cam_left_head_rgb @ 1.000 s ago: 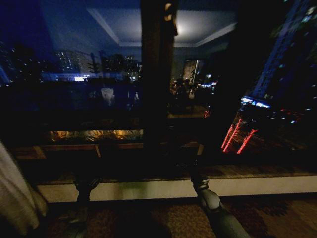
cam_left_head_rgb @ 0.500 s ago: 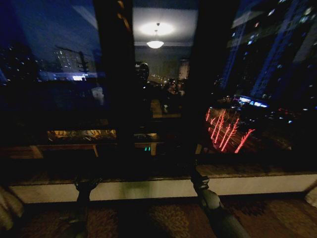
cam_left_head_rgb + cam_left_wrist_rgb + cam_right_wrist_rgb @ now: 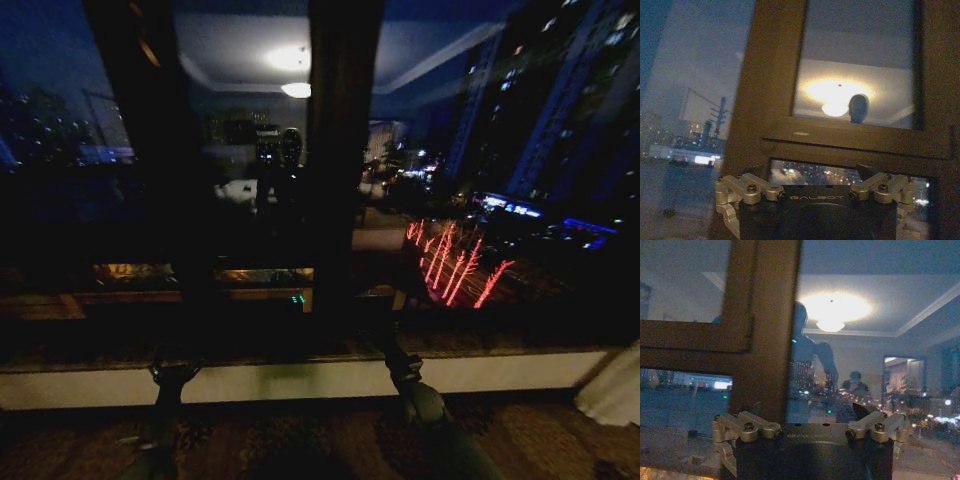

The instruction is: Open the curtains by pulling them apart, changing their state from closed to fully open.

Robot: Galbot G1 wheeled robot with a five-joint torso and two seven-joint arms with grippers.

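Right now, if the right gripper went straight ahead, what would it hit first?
Probably the window: the right gripper points at the brown frame post and the glass beside it. Depth is unclear.

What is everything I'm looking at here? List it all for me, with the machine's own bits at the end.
Curtain: one panel edge, cream-white, bunched at the far right by the floor.
Window frame: dark brown posts and crossbars, straight ahead.
Window glass: dark panes showing city lights and red light streaks outside.
Ceiling lamp reflection: one, glowing white, high in the glass.
Sill band: one, pale, below the window.
Carpet: dark patterned, on the floor.
Left pincer: one, dark, low near the sill, left of centre.
Right pincer: one, dark, low near the sill, right of centre.
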